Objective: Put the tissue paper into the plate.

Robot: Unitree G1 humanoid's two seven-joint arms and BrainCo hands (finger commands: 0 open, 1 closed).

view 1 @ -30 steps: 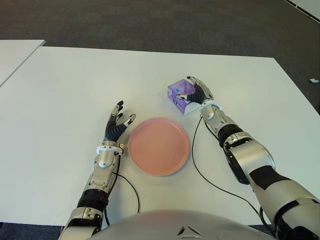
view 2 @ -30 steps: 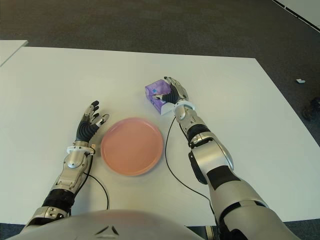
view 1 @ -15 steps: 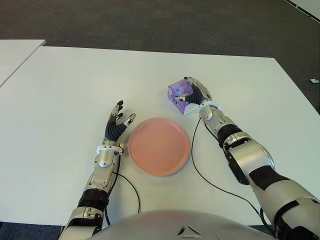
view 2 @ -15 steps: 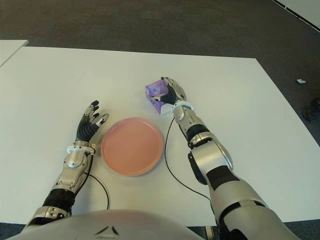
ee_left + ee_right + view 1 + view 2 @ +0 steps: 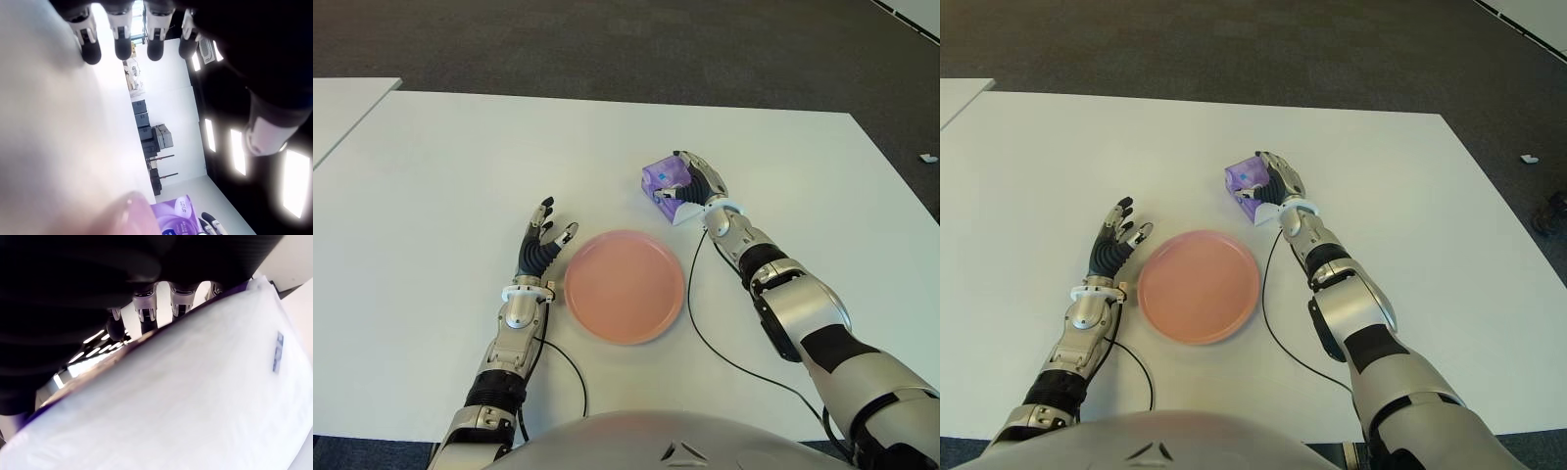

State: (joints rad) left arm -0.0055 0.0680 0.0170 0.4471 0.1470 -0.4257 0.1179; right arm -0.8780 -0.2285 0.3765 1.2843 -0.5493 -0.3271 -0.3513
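No text, label or number here can be read. The purple tissue pack [image 5: 666, 182] under my right hand [image 5: 695, 184] carries small blue marks [image 5: 277, 351] on its white wrapper, too blurred to make out.

Glossy plastic wrap on the tissue pack [image 5: 664, 180] — smooth matt pink plate [image 5: 625, 285], matt white table [image 5: 460, 166].

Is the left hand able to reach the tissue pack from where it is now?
Probably not directly. The left hand shows open beside the left edge of the pink plate, and the tissue pack sits beyond the plate's far right side, already wrapped by the right hand.
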